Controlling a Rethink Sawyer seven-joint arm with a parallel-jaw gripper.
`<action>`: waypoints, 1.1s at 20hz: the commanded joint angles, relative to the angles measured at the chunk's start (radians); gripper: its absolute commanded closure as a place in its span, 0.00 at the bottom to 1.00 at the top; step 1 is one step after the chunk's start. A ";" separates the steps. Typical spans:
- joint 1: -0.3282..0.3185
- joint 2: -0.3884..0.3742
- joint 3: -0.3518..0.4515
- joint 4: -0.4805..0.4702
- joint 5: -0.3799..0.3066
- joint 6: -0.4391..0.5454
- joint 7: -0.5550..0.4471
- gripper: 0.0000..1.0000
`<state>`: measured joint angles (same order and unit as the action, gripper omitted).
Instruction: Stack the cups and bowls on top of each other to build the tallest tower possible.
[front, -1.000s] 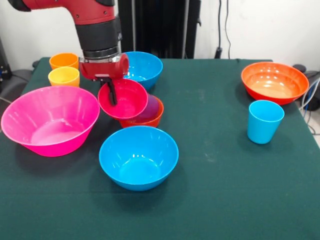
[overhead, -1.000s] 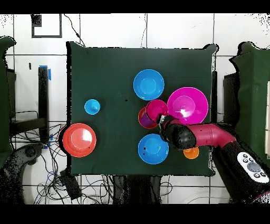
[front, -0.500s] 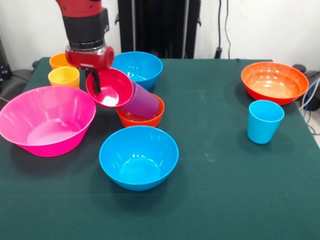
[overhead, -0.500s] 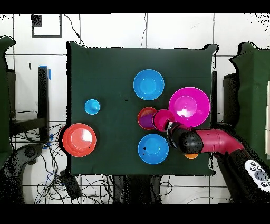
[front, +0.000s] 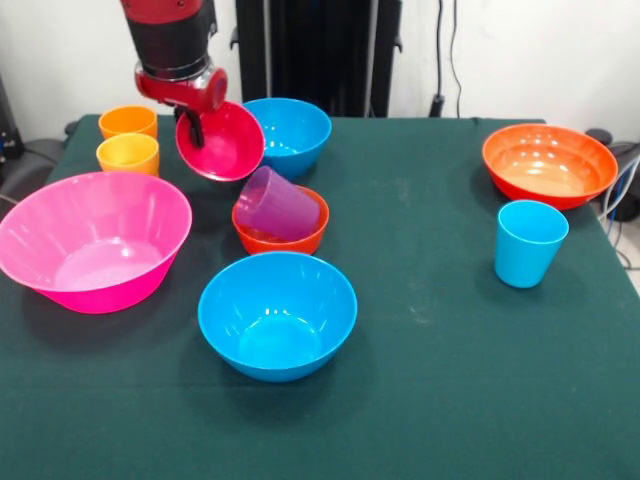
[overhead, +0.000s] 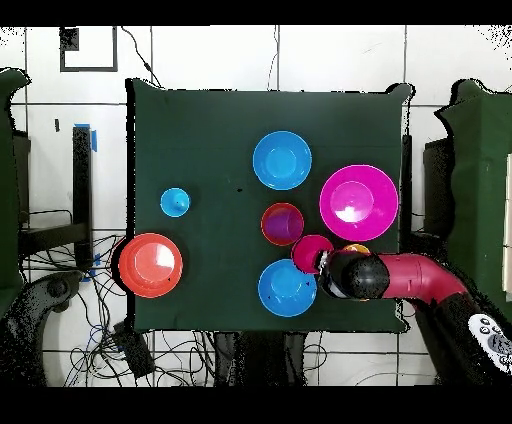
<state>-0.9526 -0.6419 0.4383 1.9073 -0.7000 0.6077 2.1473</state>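
My gripper (front: 192, 128) is shut on the rim of the small magenta-red bowl (front: 224, 141) and holds it tilted in the air, above and behind the small orange bowl (front: 281, 238). The purple cup (front: 272, 205) lies tipped inside that orange bowl. In the overhead view the magenta-red bowl (overhead: 311, 253) hangs from the gripper (overhead: 324, 263), between the small orange bowl (overhead: 282, 223) and a blue bowl (overhead: 287, 287). The large pink bowl (front: 90, 240) sits left, with the yellow cup (front: 127, 153) and the orange cup (front: 127, 121) behind it.
One blue bowl (front: 277, 312) stands at the front middle, the other (front: 290, 130) at the back just right of the held bowl. The wide orange-red bowl (front: 549, 163) and the light blue cup (front: 529, 242) stand apart at the right.
The gripper has carried the magenta-red bowl up and back, off the purple cup and small orange bowl. The purple cup is now uncovered and lies tipped in the orange bowl.
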 joint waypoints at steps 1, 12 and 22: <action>0.034 0.010 0.014 0.064 0.048 0.113 -0.087 1.00; 0.042 0.099 0.083 0.086 0.059 0.011 -0.095 1.00; 0.043 -0.037 0.155 0.131 0.090 0.071 -0.121 1.00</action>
<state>-0.9527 -0.6172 0.5021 1.9711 -0.6562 0.6306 2.1473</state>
